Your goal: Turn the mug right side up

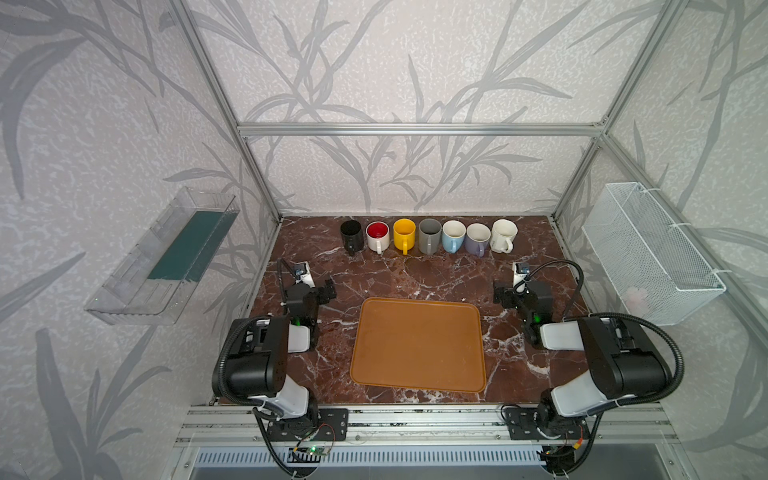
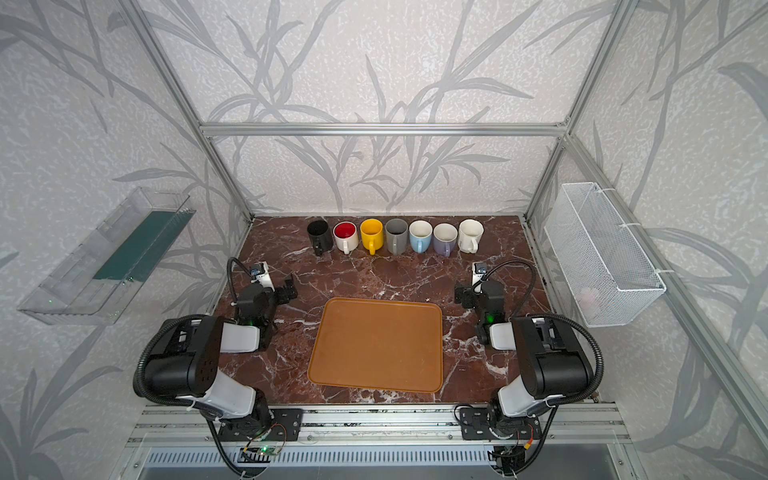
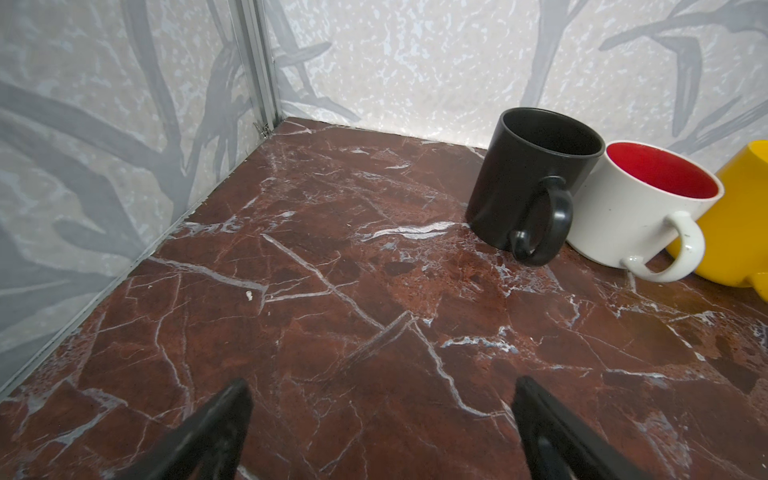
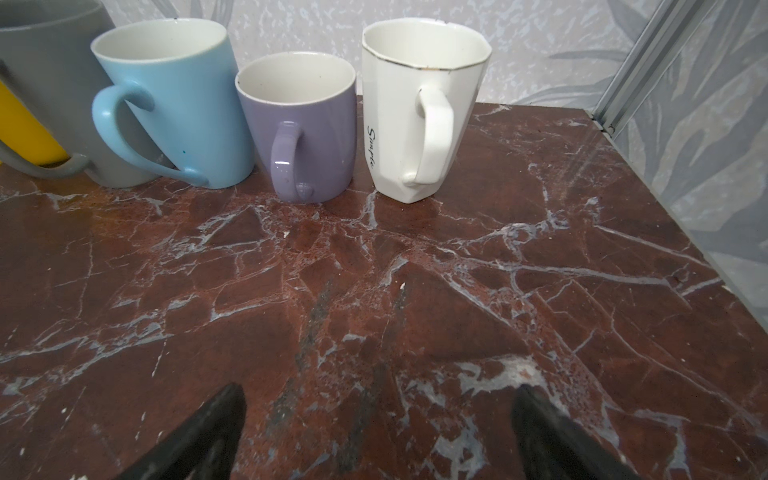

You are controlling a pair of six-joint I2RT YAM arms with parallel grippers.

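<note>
Several mugs stand in a row along the back wall, all with their openings up and handles toward the front: black mug (image 1: 351,235) (image 3: 536,174), white mug with red inside (image 1: 377,236) (image 3: 640,208), yellow (image 1: 404,233), grey (image 1: 429,235), light blue (image 1: 453,235) (image 4: 174,104), lavender (image 1: 478,239) (image 4: 307,124), and faceted white mug (image 1: 503,235) (image 4: 415,104). My left gripper (image 1: 330,289) (image 3: 380,386) is open over bare table, in front of the black mug. My right gripper (image 1: 498,293) (image 4: 378,390) is open and empty, in front of the lavender and white mugs.
An orange tray (image 1: 417,345) lies between the two arms toward the front. A white wire basket (image 1: 648,253) hangs on the right wall and a clear plastic shelf (image 1: 166,257) on the left wall. Aluminium frame posts stand at the back corners.
</note>
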